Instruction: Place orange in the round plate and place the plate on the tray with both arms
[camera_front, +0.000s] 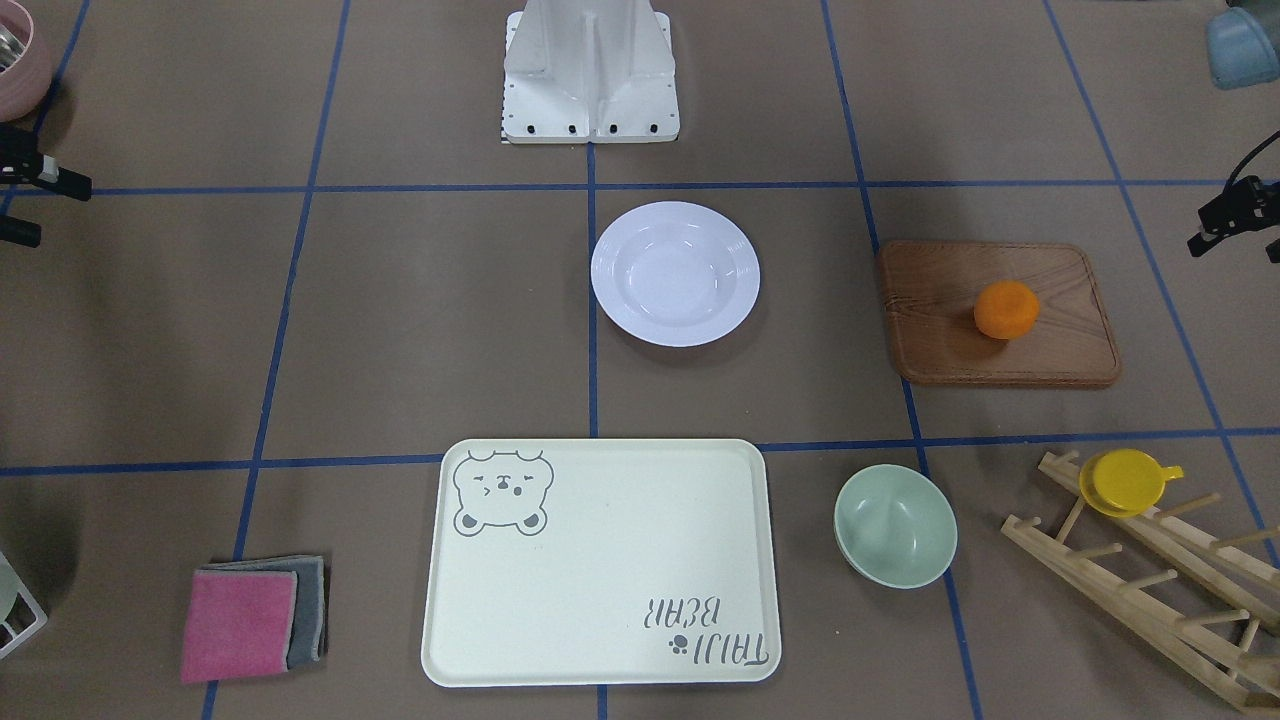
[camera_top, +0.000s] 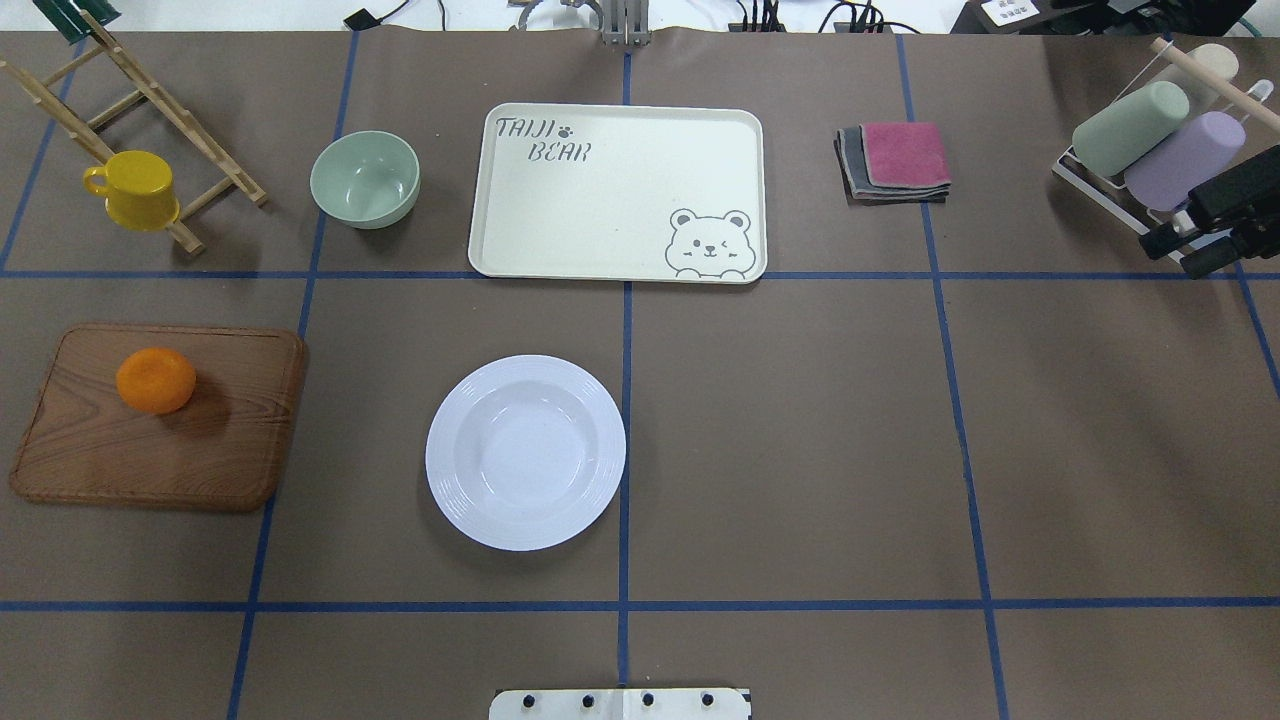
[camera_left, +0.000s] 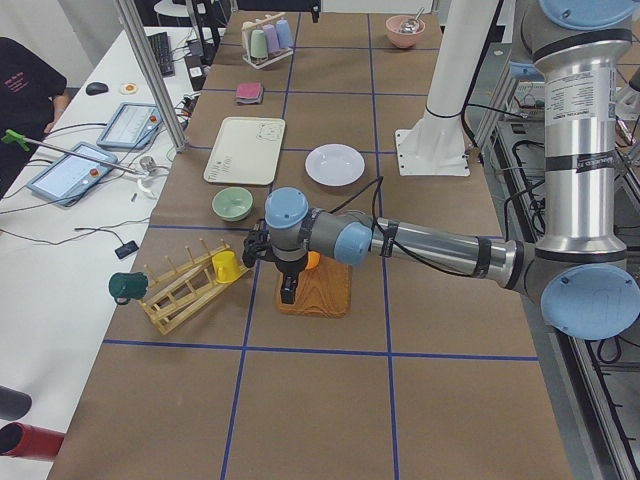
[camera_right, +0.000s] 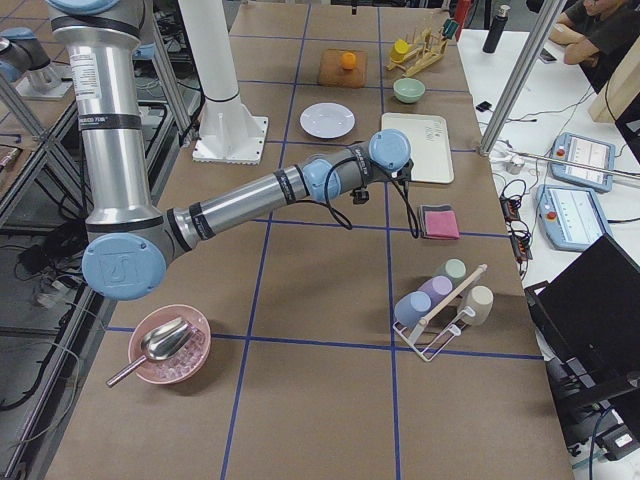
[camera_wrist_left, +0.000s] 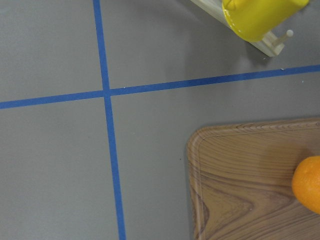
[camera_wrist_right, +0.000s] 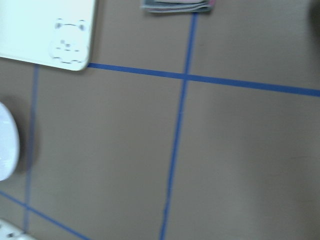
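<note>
Find the orange (camera_top: 155, 380) sitting on the wooden board (camera_top: 200, 450), toward the board's far left part and well apart from the round plate (camera_top: 590, 400). Note the round plate upright on the table (camera_top: 800, 450), beside the centre tape line, between the robot base (camera_top: 620, 703) and the tray (camera_top: 600, 200), touching neither. See the tray lying flat at the far side, bear drawing at its near right corner.

Log the left gripper (camera_left: 288, 292) raised off the table by the board's outer end, gripping nothing. Read its fingers as parted in the front-facing view, though the frame edge cuts them. Log the right gripper (camera_top: 1182, 255) raised at the table's right end, near a rack of tumblers (camera_top: 1150, 140), fingers spread with nothing between them.

Record also a mint bowl (camera_top: 365, 178) just left of the tray, a yellow cup (camera_top: 135, 190) hung on a wooden peg rack (camera_top: 150, 110), and folded cloths (camera_top: 895, 160) to the tray's right.
</note>
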